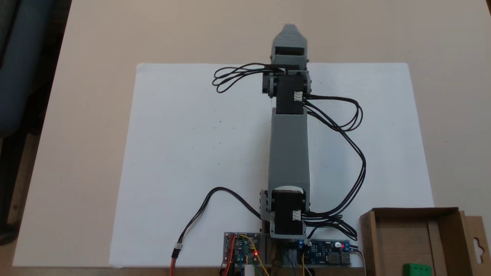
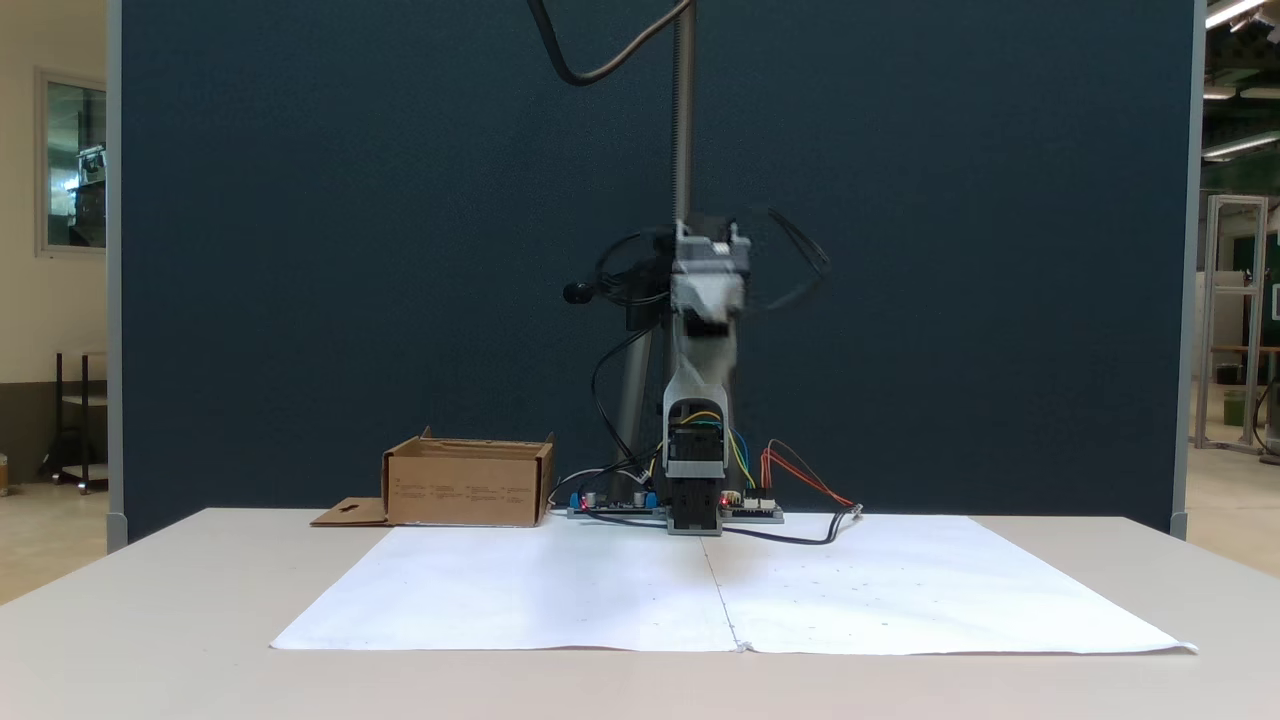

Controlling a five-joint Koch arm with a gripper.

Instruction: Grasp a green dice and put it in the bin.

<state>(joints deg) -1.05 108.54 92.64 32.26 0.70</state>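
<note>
Paper bare; green dice half cropped in bin.

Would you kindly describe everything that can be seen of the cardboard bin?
The bin is a brown corrugated cardboard box, rectangular and open at the top, with low walls. A side flap with a keyhole-shaped cutout lies flat on the table beside it. It stands upright on the table next to the arm's base and circuit boards, partly on the white sheet. Inside, the green dice rests on its floor. Faint print marks one outer wall.
</note>
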